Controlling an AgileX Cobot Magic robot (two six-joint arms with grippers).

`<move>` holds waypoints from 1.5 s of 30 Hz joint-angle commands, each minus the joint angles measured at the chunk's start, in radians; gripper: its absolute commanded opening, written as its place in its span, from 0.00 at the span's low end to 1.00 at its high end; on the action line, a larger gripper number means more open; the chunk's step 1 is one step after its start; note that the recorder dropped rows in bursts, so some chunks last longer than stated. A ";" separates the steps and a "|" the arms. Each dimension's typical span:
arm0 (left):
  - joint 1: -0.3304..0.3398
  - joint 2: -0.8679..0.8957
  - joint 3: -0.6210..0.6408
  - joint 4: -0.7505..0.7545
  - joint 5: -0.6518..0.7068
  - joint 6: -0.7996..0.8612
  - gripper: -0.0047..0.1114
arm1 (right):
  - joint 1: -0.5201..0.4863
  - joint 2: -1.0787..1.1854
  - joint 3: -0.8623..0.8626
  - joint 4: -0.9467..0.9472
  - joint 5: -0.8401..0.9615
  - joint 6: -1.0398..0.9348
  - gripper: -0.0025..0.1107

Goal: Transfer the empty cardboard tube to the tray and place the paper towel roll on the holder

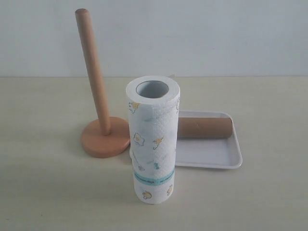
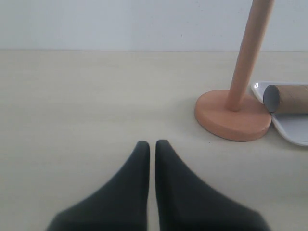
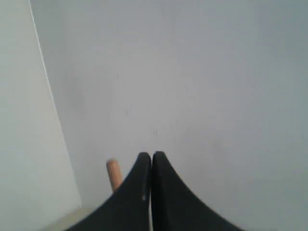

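Note:
The paper towel roll [image 1: 152, 139] stands upright on the table, in front of the other things, its hollow core facing up. Behind it lies the brown cardboard tube [image 1: 205, 128] on its side in the white tray [image 1: 211, 156]. The wooden holder [image 1: 103, 137] stands bare at the left, its pole [image 1: 92, 67] upright. Neither gripper shows in the exterior view. My left gripper [image 2: 149, 143] is shut and empty, low over the table, well short of the holder [image 2: 232, 118] and the tube's end [image 2: 272, 98]. My right gripper [image 3: 151, 155] is shut and empty, facing the wall, with the pole's tip [image 3: 112, 172] beside it.
A pale wall [image 1: 192, 33] runs behind the beige table [image 1: 48, 192]. In the left wrist view the tray's corner [image 2: 291, 132] touches the holder's disc base.

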 commanded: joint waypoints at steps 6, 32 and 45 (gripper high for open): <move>0.003 -0.002 0.003 0.007 0.000 0.005 0.08 | -0.002 0.573 0.187 -0.202 -0.432 -0.083 0.02; 0.003 -0.002 0.003 0.007 0.000 0.005 0.08 | -0.001 0.823 0.100 -0.342 -0.537 -0.246 0.91; 0.003 -0.002 0.003 0.007 0.000 0.005 0.08 | 0.048 0.843 0.031 -0.324 -0.495 -0.341 0.92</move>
